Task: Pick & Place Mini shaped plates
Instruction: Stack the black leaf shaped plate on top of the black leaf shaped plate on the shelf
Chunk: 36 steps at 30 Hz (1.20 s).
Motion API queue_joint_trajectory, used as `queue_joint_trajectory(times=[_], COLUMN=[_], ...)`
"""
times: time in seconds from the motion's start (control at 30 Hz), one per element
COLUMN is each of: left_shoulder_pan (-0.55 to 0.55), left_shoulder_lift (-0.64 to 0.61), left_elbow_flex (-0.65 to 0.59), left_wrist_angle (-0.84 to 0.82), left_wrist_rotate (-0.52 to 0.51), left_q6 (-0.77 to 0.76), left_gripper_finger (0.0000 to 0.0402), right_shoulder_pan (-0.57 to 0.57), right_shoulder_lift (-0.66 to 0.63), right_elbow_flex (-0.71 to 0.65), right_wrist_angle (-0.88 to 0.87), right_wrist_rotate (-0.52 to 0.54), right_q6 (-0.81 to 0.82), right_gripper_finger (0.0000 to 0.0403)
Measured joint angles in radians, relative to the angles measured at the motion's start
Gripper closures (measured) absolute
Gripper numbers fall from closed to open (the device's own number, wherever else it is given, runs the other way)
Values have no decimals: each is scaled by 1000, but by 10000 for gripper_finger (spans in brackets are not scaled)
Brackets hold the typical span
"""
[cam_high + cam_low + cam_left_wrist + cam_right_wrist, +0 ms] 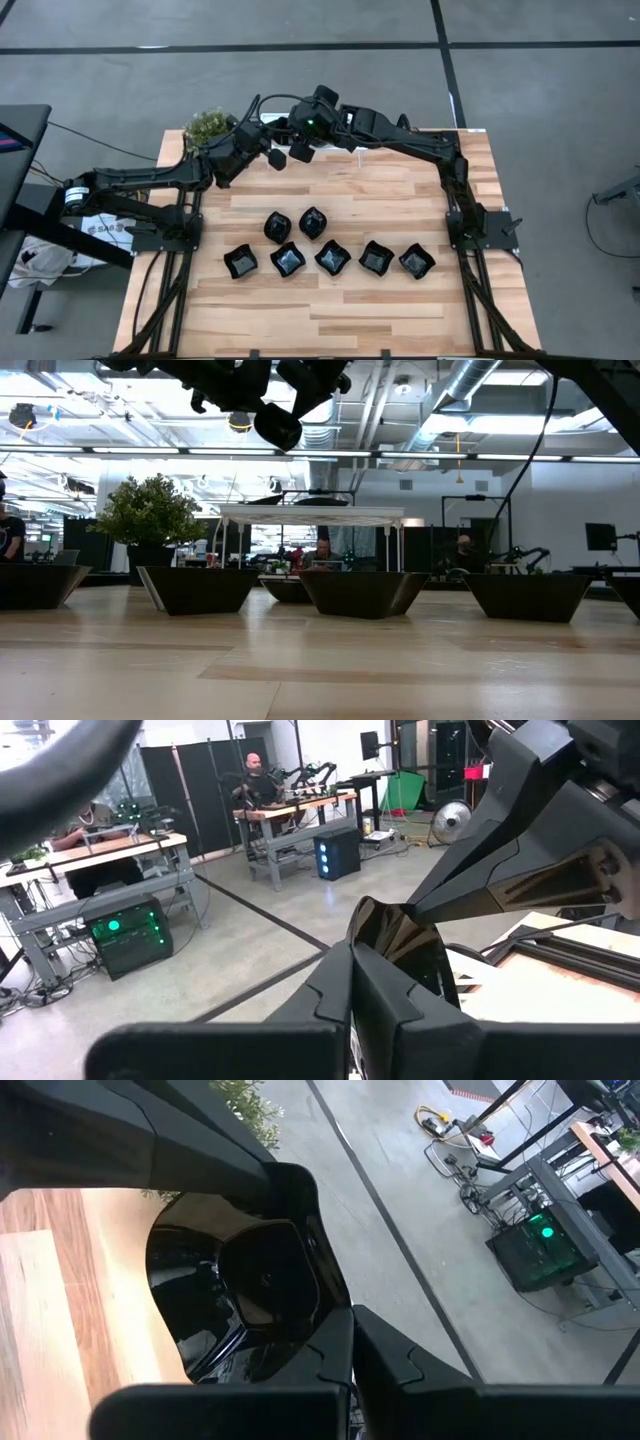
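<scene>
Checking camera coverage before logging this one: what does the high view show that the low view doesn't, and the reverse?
Only the high view: the layout of the seven mini shaped plates, two in a row behind five, and the arms' full reach from their bases.
Only the low view: the plates' side profiles and people in the room behind.
Both: the plates, the potted plant, and the left gripper and right gripper raised close together over the far side of the table.
</scene>
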Motion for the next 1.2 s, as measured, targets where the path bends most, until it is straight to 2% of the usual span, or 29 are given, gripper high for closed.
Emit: queue_joint_trajectory(times=[0.4,0.63,0.83,0.97,1.2], left_shoulder_pan=[-1,-2,5,27,111], left_shoulder_lift=[0,0,0,0,0], left_elbow_flex=[0,0,0,0,0], left_wrist_angle=[-5,-8,-9,-21,-97], left_wrist_rotate=[1,-8,-70,-77,-77], left_q6=[0,0,0,-16,-146], left_gripper_finger=[399,399,399,399,399], right_shoulder_pan=[0,1,1,1,8], right_shoulder_lift=[0,0,-2,-2,-17], right_elbow_flex=[0,0,0,5,24], right_wrist_angle=[0,6,6,-2,-21], right_wrist_rotate=[0,-3,-2,-2,1], right_q6=[-17,-18,-18,-18,-61], right_gripper_finger=[396,327,272,247,222])
